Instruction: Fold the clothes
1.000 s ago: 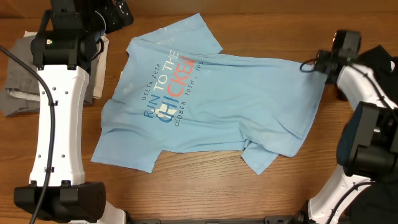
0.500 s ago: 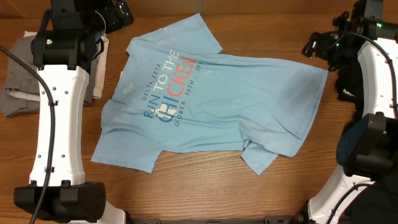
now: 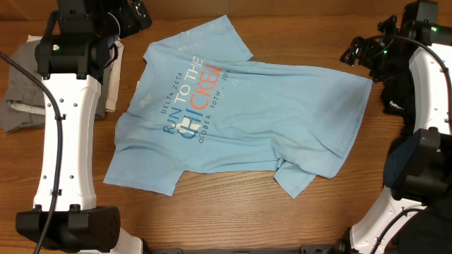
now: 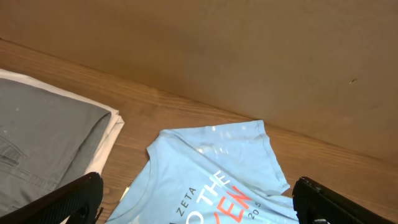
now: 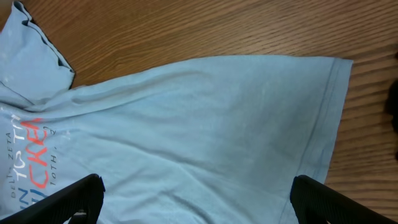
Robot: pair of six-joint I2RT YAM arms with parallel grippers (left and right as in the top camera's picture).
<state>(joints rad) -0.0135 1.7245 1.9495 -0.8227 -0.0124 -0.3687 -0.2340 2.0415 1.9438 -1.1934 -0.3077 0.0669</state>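
Observation:
The clothes, a light blue T-shirt [image 3: 240, 120] with white, blue and orange-red chest lettering, lie spread face up across the middle of the table. Its collar points left and its hem right, with a hem corner folded under at the front. My left gripper [image 3: 135, 14] hangs open at the back left, above the collar end of the T-shirt [image 4: 217, 168], with nothing between its fingers [image 4: 62, 202]. My right gripper [image 3: 357, 53] is open above the back right hem corner. Under it, the T-shirt [image 5: 186, 124] lies flat, with the fingers [image 5: 342, 202] apart from the cloth.
Folded grey trousers [image 3: 21, 92] on a white cloth lie at the far left, beside the left arm, and show in the left wrist view as well [image 4: 43, 143]. A brown wall [image 4: 249, 56] closes the back. A dark object [image 3: 441, 70] sits at the right edge.
My right gripper has opened, let go of the shirt's back right hem corner and lifted away toward the back. The shirt lies as before. The left arm is still.

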